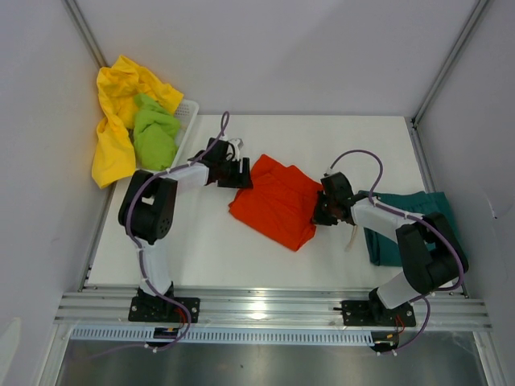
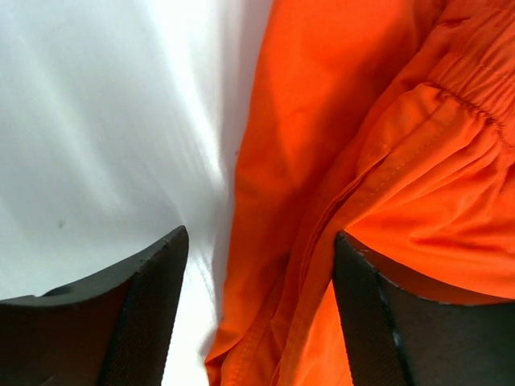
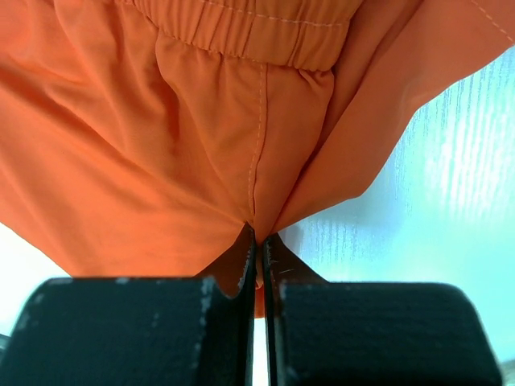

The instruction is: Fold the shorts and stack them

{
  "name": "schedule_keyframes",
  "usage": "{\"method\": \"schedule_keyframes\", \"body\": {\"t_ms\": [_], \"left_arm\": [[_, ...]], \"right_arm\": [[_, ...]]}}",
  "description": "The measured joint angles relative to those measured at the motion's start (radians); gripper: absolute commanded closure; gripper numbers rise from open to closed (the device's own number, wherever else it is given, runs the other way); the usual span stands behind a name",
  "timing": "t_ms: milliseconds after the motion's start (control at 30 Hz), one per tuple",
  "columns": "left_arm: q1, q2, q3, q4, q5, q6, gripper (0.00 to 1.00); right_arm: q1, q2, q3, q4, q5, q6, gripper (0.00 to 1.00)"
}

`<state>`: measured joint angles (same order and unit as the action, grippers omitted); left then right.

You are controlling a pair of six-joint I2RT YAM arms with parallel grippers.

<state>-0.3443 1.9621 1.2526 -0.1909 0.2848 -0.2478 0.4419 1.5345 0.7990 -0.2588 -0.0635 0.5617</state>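
The orange-red shorts [image 1: 273,201] lie crumpled in the middle of the table. My left gripper [image 1: 241,173] is at their upper left edge. In the left wrist view its gripper [image 2: 261,237] is open, with a hemmed fold of the orange-red shorts [image 2: 322,161] between the two dark fingers [image 2: 153,305], not pinched. My right gripper [image 1: 323,211] is at the shorts' right edge. In the right wrist view this gripper [image 3: 258,235] is shut on a pinch of the orange-red shorts [image 3: 161,145] below the elastic waistband. Folded dark teal shorts [image 1: 410,225] lie at the right.
A white plastic basket [image 1: 187,112] stands at the back left, with yellow shorts [image 1: 117,121] and lime green shorts [image 1: 153,135] hanging over it. Grey walls and metal frame rails enclose the white table [image 1: 201,249]. The right arm reaches across the teal shorts.
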Motion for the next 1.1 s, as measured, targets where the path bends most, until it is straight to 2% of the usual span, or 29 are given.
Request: {"method": "schedule_keyframes", "body": {"t_ms": [67, 167, 267, 400, 433, 467, 533, 567, 633, 667, 833, 1100], "left_arm": [[0.001, 0.009, 0.010, 0.003, 0.018, -0.005, 0.30], [0.002, 0.029, 0.033, 0.008, 0.049, -0.006, 0.23], [0.002, 0.050, 0.060, 0.009, 0.089, -0.006, 0.23], [-0.003, 0.089, 0.109, -0.006, 0.133, -0.004, 0.34], [-0.005, 0.098, 0.119, -0.011, 0.142, -0.003, 0.39], [-0.006, 0.107, 0.127, -0.014, 0.149, -0.004, 0.49], [-0.009, 0.123, 0.145, -0.032, 0.156, -0.003, 0.64], [-0.010, 0.132, 0.152, -0.040, 0.161, -0.005, 0.81], [-0.013, 0.143, 0.159, -0.051, 0.166, -0.008, 0.98], [-0.014, 0.143, 0.159, -0.058, 0.166, -0.010, 1.00], [-0.016, 0.113, 0.111, -0.026, 0.138, -0.023, 1.00], [-0.030, -0.160, -0.239, 0.068, -0.020, -0.148, 1.00]], "right_arm": [[0.000, 0.000, 0.000, 0.001, -0.004, -0.003, 1.00], [0.000, 0.000, 0.000, 0.002, -0.006, -0.008, 1.00], [0.000, 0.000, -0.001, 0.002, -0.011, -0.012, 1.00], [0.000, 0.000, -0.001, 0.002, -0.019, -0.013, 1.00], [0.000, 0.000, -0.001, 0.002, -0.022, -0.014, 1.00], [0.000, 0.000, -0.001, 0.002, -0.024, -0.014, 1.00], [0.000, 0.000, -0.001, 0.003, -0.026, -0.015, 1.00], [0.000, 0.000, -0.001, 0.003, -0.028, -0.015, 1.00], [0.000, 0.000, -0.001, 0.004, -0.032, -0.016, 1.00], [0.000, 0.000, -0.001, 0.005, -0.033, -0.016, 1.00], [0.000, -0.001, 0.000, 0.003, -0.047, -0.023, 1.00], [0.029, 0.034, 0.082, -0.075, -0.050, -0.105, 1.00]]}}
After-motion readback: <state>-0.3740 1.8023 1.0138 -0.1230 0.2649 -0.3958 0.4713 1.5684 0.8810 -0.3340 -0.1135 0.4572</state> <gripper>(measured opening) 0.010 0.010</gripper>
